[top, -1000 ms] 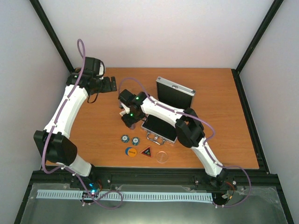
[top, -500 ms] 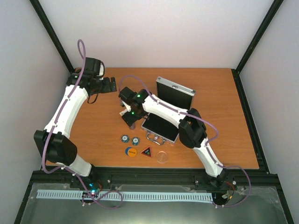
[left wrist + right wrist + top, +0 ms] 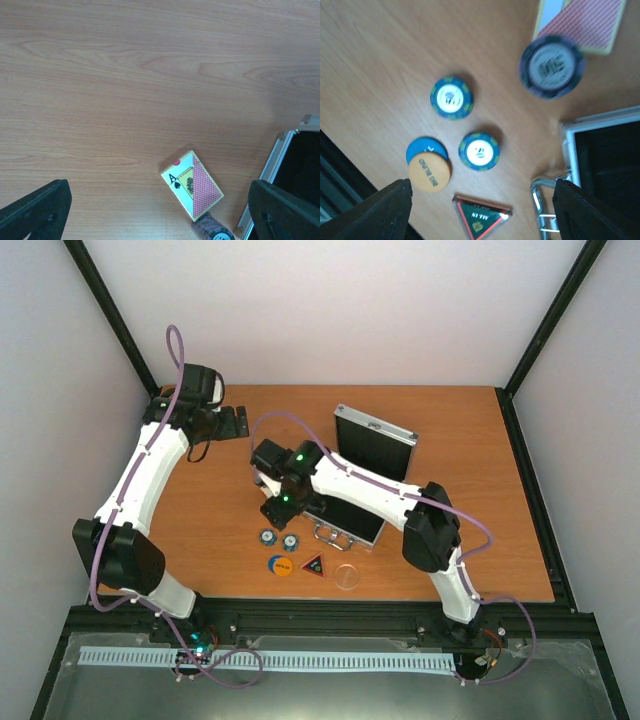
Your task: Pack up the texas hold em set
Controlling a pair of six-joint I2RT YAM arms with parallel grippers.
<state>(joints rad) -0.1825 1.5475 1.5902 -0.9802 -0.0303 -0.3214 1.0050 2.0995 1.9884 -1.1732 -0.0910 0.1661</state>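
The silver case [image 3: 352, 516] lies open mid-table, its black-lined lid [image 3: 375, 438] standing behind it. Two blue poker chips [image 3: 452, 97] [image 3: 479, 151] sit on the wood, with a purple chip stack [image 3: 552, 67] next to the pink-white card pack [image 3: 580, 22]. The orange disc [image 3: 429, 173] overlaps a blue one; the black-red triangle [image 3: 481, 215] lies beside it, and the clear disc [image 3: 347, 576] further right. My right gripper [image 3: 482, 192] hovers open over these pieces, holding nothing. My left gripper [image 3: 238, 422] is open at the back left, looking down on the card pack [image 3: 192, 185].
The case's metal handle [image 3: 542, 205] sticks out toward the table's near edge, close to my right gripper's right finger. A corner of the case wall [image 3: 272, 170] shows beside the purple chip stack [image 3: 212, 230]. Black frame posts border the table.
My right gripper has moved toward the near edge, from beside the card pack to above the blue chips. Its elbow swung right. The left arm has not moved.
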